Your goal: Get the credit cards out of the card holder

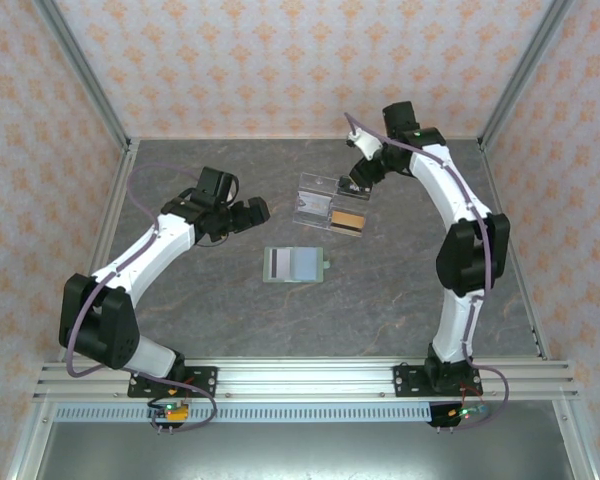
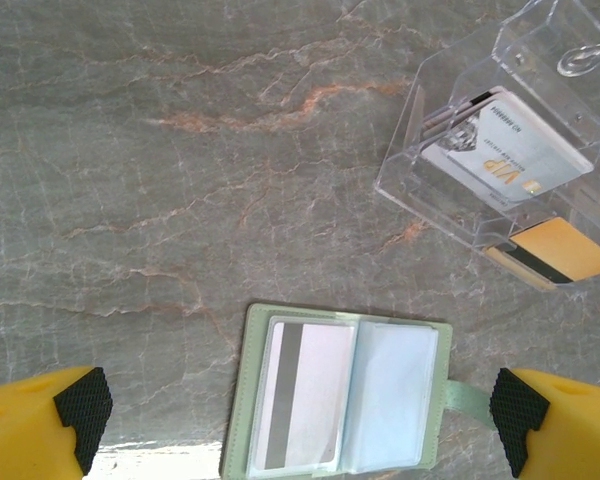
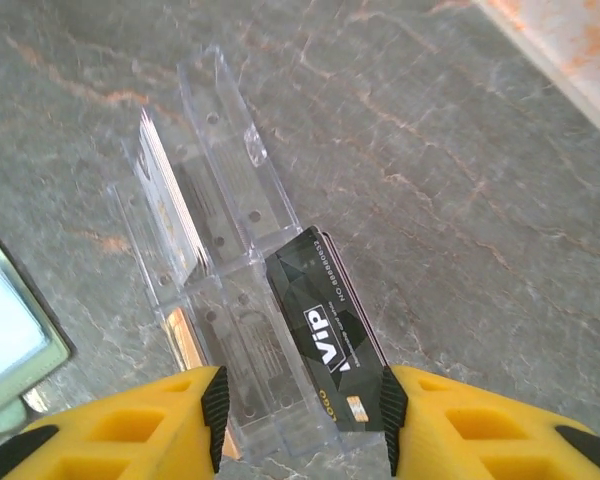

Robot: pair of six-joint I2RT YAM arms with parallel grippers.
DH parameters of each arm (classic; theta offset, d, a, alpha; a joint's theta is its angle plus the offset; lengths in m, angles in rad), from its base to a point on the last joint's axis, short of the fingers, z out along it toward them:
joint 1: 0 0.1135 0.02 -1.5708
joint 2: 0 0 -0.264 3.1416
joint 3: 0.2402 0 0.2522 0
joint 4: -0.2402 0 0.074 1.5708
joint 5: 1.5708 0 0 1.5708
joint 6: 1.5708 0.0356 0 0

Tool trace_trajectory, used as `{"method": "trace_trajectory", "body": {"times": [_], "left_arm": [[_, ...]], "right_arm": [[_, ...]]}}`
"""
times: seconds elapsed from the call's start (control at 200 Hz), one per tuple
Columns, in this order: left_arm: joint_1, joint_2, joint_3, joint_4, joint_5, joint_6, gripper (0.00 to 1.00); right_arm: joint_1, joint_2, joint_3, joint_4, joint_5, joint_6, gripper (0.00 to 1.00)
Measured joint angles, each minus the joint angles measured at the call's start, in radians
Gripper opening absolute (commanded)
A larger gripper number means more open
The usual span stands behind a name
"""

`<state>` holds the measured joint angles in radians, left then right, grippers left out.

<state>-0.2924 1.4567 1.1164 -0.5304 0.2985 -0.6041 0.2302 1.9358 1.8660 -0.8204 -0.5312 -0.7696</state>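
Observation:
The pale green card holder [image 1: 296, 264] lies open and flat on the table, mid-centre. In the left wrist view the card holder [image 2: 242, 400] has a white card with a grey stripe [image 2: 305, 395] in its left clear sleeve. My left gripper [image 2: 300, 420] hangs wide open above it, pads apart on both sides. My right gripper [image 3: 303, 415] is open over the clear acrylic stand [image 3: 220, 250]. A black VIP card [image 3: 325, 330] leans in the stand between its fingers, its edge close to the right pad and clear of the left one.
The acrylic stand [image 2: 450, 190] also holds a white VIP card [image 2: 510, 150]. A gold card with a black stripe [image 2: 565, 250] sticks out at its base. Patterned walls surround the marble table [image 1: 180, 300], with free room on its left and front.

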Motion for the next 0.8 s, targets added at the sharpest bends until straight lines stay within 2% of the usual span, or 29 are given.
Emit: {"method": "trace_trajectory", "body": {"times": [0.155,0.215,0.26,0.455,0.551,0.801], "left_arm": [[0.000,-0.036,-0.059,0.005,0.001,-0.005,1.00],[0.000,-0.043,-0.077,0.012,0.001,-0.010,1.00],[0.000,-0.048,-0.092,0.024,0.001,-0.016,1.00],[0.000,-0.063,-0.140,0.035,0.002,-0.031,1.00],[0.000,-0.063,-0.145,0.040,0.008,-0.035,1.00],[0.000,-0.079,-0.183,0.073,0.021,-0.046,1.00]], "right_arm": [[0.064,-0.084,-0.066,0.097,0.046,0.226,0.49],[0.108,-0.118,-0.117,0.145,0.066,0.317,0.60],[0.143,-0.144,-0.164,0.175,0.095,0.399,0.61],[0.271,-0.154,-0.239,0.186,0.169,0.700,0.53],[0.322,-0.142,-0.267,0.201,0.176,0.821,0.43],[0.441,-0.069,-0.472,0.378,0.132,1.138,0.40]]}}
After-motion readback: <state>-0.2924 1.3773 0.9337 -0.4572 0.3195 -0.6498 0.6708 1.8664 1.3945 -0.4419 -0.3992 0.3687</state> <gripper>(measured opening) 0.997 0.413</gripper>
